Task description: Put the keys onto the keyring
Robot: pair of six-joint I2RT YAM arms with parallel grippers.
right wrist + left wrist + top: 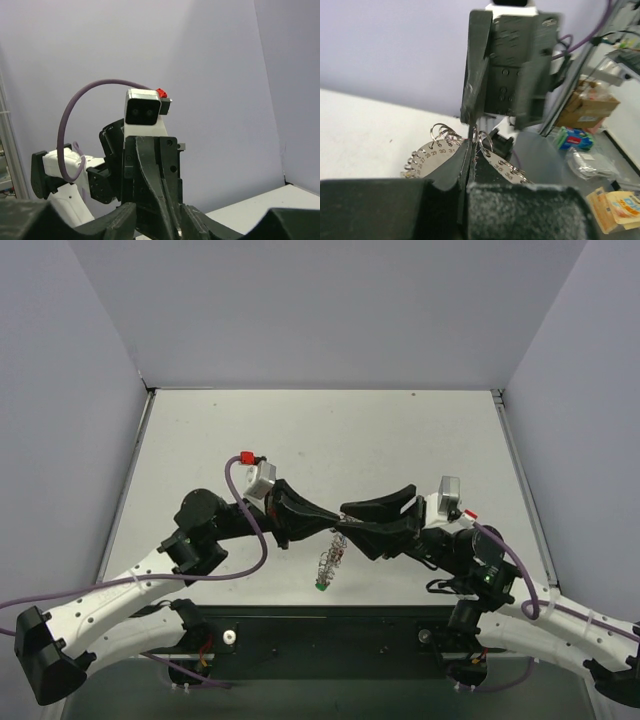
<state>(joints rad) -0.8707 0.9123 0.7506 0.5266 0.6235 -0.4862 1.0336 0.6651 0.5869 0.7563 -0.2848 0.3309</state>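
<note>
The keyring (330, 562) hangs in mid-air over the table's near middle, and a green-headed key (321, 586) dangles at its low end. In the left wrist view the keyring (432, 152) is a silvery numbered plate rimmed with small wire loops. My left gripper (340, 528) (470, 150) is shut on its top edge. My right gripper (353, 525) (495, 120) faces the left one tip to tip, jaws apart and holding nothing. In the right wrist view the right gripper (157, 225) straddles the tips of the left gripper's fingers (165, 190). Other keys are not visible.
Grey walls (90, 360) close the white table (320, 440) on three sides. Purple cables (250, 530) loop from both arms. A black base strip (330, 635) runs along the near edge. Boxes and packets (585, 107) lie beyond the table in the left wrist view.
</note>
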